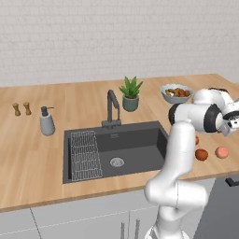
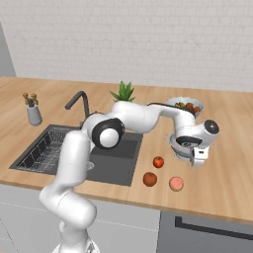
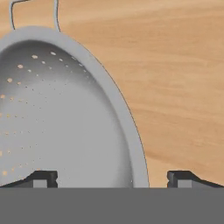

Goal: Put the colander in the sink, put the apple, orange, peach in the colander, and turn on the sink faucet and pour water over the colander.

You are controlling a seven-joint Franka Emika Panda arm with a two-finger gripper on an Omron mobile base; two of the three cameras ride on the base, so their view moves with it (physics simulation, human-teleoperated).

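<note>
Two dark fingertips (image 3: 43, 178) rise at the bottom of the hand view, spread wide, with the colander (image 3: 61, 113) rim passing between them: one tip sits over the perforated inside of the bowl, the other over bare wooden counter (image 3: 175, 78) outside it. Whether either tip touches the metal cannot be told, and nothing is clamped between them. A thin wire handle shows at the colander's upper edge, and much of the bowl is cut off by the left side of that picture. From the right base view the gripper (image 2: 191, 157) hangs low over the counter to the right of the sink (image 2: 118, 163), and the hand hides part of the colander under it; its left side and base show. Just in front lie the apple (image 2: 158, 162), the orange (image 2: 149, 179) and the peach (image 2: 176, 184), close together but apart from each other, all on the wood. From the left base view the arm covers most of the apple, while the orange and peach stay plain. Behind the hand stands a blue-grey bowl of food (image 2: 187, 105), with a potted plant (image 1: 130, 93) beside the sink faucet (image 1: 111, 108). A soap dispenser (image 1: 46, 121) stands left of the basin, and a wire rack (image 1: 85, 155) lies inside it.
</note>
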